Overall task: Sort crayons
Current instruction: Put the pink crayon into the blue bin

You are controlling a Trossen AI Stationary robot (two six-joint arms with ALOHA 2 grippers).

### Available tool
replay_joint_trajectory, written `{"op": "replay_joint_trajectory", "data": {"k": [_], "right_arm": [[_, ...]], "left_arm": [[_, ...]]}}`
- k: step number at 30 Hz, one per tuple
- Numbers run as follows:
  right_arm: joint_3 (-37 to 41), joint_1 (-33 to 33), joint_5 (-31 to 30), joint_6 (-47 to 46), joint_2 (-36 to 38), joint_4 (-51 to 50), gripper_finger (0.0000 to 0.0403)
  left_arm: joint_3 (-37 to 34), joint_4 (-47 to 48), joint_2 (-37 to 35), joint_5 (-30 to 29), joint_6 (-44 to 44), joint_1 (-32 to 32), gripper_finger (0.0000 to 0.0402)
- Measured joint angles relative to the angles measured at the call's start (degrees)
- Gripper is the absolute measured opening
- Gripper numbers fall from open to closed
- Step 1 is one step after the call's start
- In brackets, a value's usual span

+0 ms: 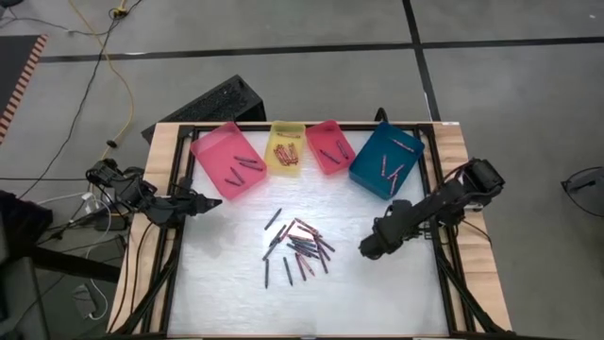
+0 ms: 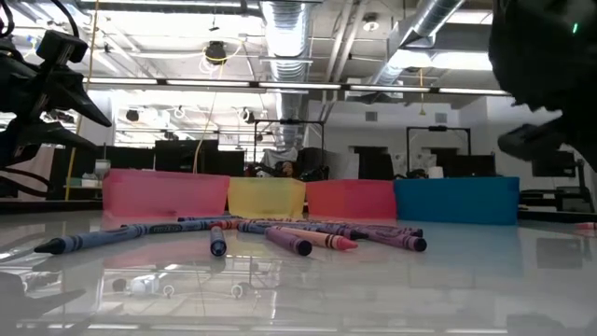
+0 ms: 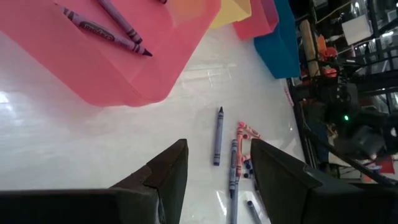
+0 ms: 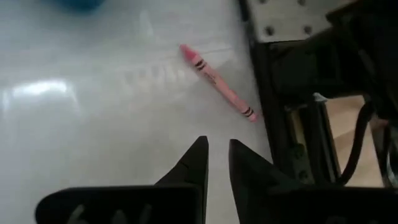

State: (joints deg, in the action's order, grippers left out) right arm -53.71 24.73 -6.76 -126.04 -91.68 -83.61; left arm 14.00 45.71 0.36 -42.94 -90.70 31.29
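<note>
Several crayons [image 1: 297, 247] lie in a loose pile on the white table's middle, seen up close in the low view as crayons [image 2: 280, 235]. My left gripper [image 1: 212, 200] hovers open at the table's left, near the pink tray; in its wrist view the open gripper [image 3: 217, 171] has nothing between its fingers, with the crayons [image 3: 233, 158] beyond. My right gripper [image 1: 370, 247] hangs right of the pile, pointing steeply down; its fingers [image 4: 217, 152] stand a narrow gap apart, empty. A single pink crayon [image 4: 217, 81] lies flat on the table ahead of them.
Along the far edge stand a pink tray [image 1: 227, 159], a yellow tray [image 1: 285, 147], a red tray [image 1: 329, 145] and a blue tray [image 1: 386, 159], each with a few crayons. The table's black frame rail [image 4: 292, 124] runs close by the pink crayon.
</note>
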Motion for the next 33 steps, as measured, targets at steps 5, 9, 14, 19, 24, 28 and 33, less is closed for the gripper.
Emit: {"op": "replay_joint_trajectory", "data": {"k": [5, 9, 14, 19, 24, 28, 33], "right_arm": [[3.35, -3.72, -0.55, -3.12, 0.09, -0.81, 0.0065], [6.07, -7.16, -1.59, -4.29, 0.13, -1.10, 0.0065], [8.60, -11.36, -2.63, -1.52, 0.13, 2.31, 0.0065], [10.54, -13.63, -2.80, -0.88, 0.15, 1.80, 0.0065], [12.25, -15.80, -2.55, -2.29, -0.14, 3.25, 0.0065], [12.19, -17.55, -2.58, -2.42, -1.43, 3.31, 0.0065], [12.15, -19.07, -2.52, -2.49, -1.68, 3.77, 0.0065]], "left_arm": [[0.00, 0.04, 0.00, 0.03, 0.00, 0.01, 0.0165], [0.00, 0.11, 0.00, 0.04, 0.00, 0.00, 0.0165], [0.00, 0.15, 0.00, 0.05, 0.00, 0.00, 0.0165], [-0.02, 0.33, 0.00, 0.05, 0.00, 0.00, 0.0165], [-0.02, 0.32, 0.00, 0.05, 0.01, 0.00, 0.0165], [-0.02, 0.33, 0.00, 0.05, 0.02, 0.00, 0.0165], [-0.02, 0.33, 0.00, 0.05, 0.02, 0.00, 0.0165]]}}
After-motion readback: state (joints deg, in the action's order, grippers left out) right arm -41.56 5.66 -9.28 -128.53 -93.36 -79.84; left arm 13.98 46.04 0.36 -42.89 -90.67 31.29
